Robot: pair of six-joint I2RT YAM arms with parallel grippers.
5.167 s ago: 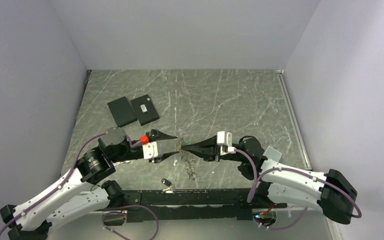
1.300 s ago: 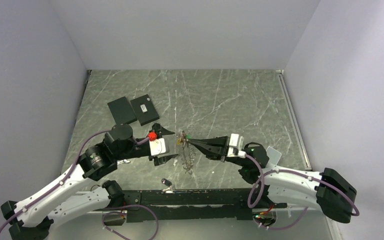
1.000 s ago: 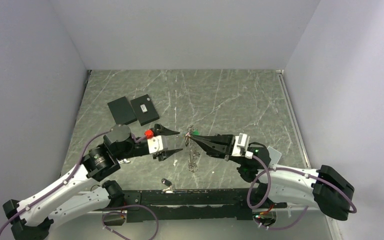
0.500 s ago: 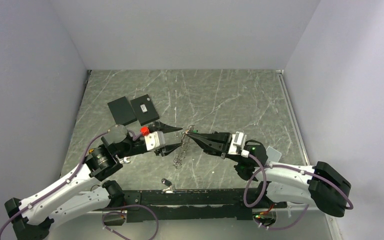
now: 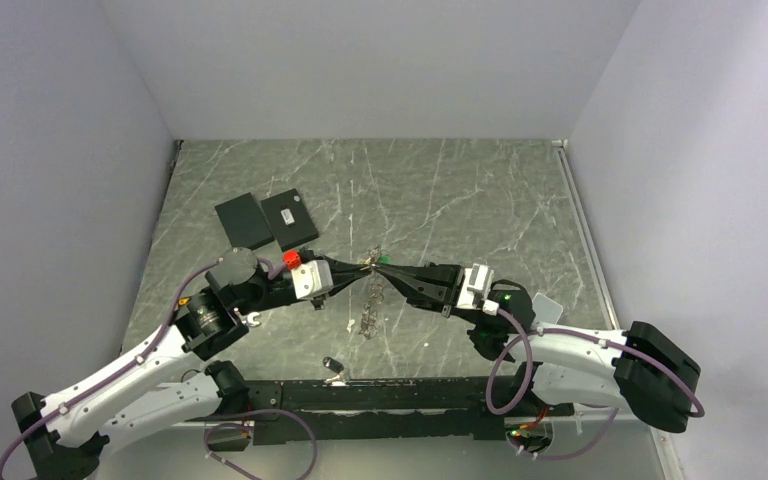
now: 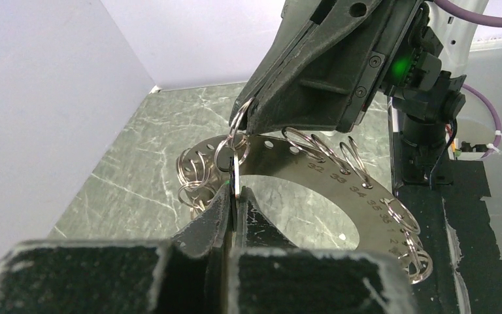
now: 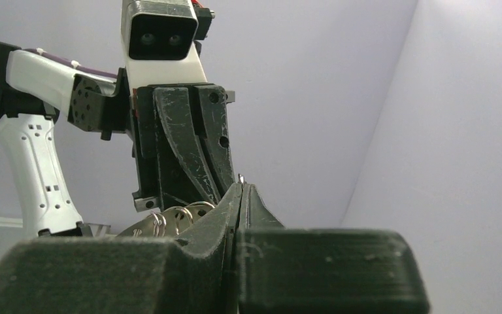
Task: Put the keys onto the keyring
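The left gripper (image 5: 358,266) and the right gripper (image 5: 380,267) meet tip to tip above the table (image 5: 460,200). Each one is squeezed tight on a thin ring of the keyring (image 5: 367,300), and its bunch of silver rings hangs down under them. One small key (image 5: 332,365) lies near the arms, well apart from it.

A flat black plate (image 5: 243,222) lies on the grey-green marbled table (image 5: 460,190), beyond the left pincer (image 5: 358,267) and off to its left, well apart from it. Just beside it, nearer that pincer, lies a second black plate (image 5: 290,218) with a small white label (image 5: 286,213). A white scrap (image 5: 548,305) lies well to the right of the right pincer (image 5: 380,269).
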